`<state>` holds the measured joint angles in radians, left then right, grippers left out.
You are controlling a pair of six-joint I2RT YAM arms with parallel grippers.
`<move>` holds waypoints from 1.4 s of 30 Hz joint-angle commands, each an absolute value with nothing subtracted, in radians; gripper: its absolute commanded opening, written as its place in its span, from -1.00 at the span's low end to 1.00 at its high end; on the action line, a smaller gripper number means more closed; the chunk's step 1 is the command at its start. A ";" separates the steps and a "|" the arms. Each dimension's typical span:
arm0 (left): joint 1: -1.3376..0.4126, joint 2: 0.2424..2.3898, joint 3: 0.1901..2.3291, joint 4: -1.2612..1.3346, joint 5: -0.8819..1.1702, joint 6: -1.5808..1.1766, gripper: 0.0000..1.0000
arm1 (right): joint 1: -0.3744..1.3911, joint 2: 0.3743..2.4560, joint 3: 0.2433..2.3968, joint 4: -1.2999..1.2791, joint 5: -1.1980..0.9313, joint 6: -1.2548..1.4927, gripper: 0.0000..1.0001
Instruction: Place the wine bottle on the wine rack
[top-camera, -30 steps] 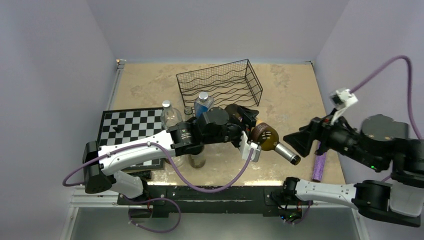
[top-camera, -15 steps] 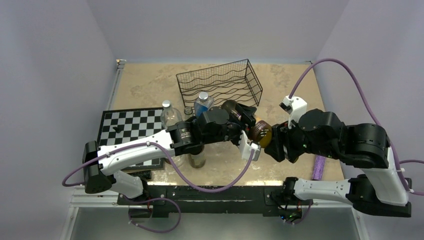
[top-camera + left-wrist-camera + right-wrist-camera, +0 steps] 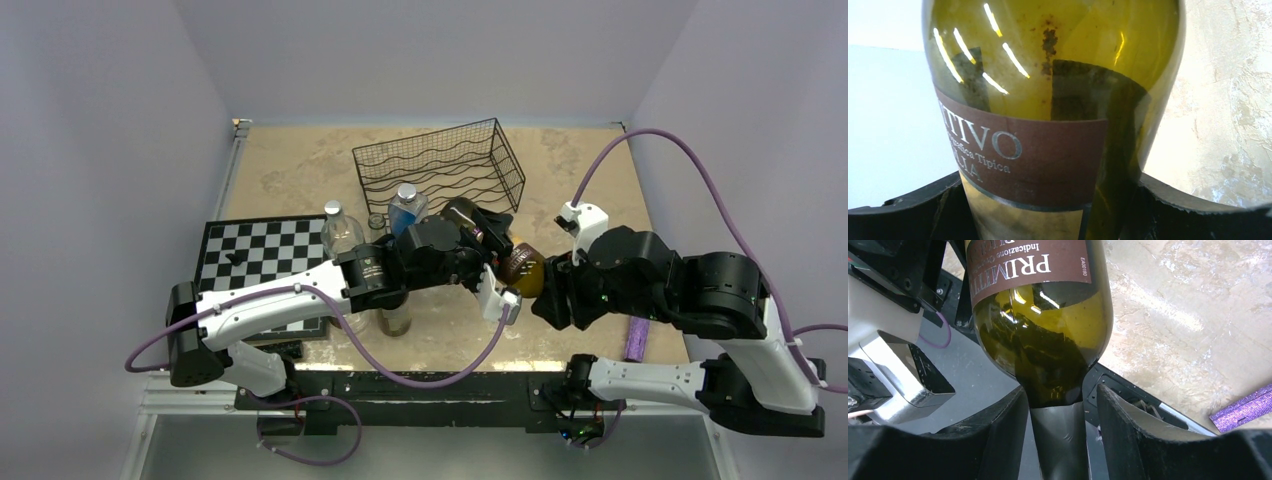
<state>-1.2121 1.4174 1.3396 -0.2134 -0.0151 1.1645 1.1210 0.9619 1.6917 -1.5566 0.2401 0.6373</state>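
- Reaches toward 3 o'clock with left arm (image 3: 270,300); clamps wine bottle (image 3: 1043,340) by its body in left gripper (image 3: 500,262).
- Bends right arm (image 3: 720,290) toward 9 o'clock; straddles the neck with right gripper (image 3: 1060,425), with a gap beside one finger.

green, maroon-labelled wine bottle (image 3: 522,268) held sideways off the table, near black wire wine rack (image 3: 440,165).

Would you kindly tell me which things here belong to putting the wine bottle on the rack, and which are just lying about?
For the job: wine bottle, wine rack, left gripper, right gripper.
Lying about: chessboard, clear bottle, blue-labelled bottle, purple strip.
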 commanded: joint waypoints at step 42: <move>-1.213 1.325 1.025 0.550 -0.196 1.259 0.99 | 1.106 0.936 1.778 -1.421 0.605 0.654 -1.00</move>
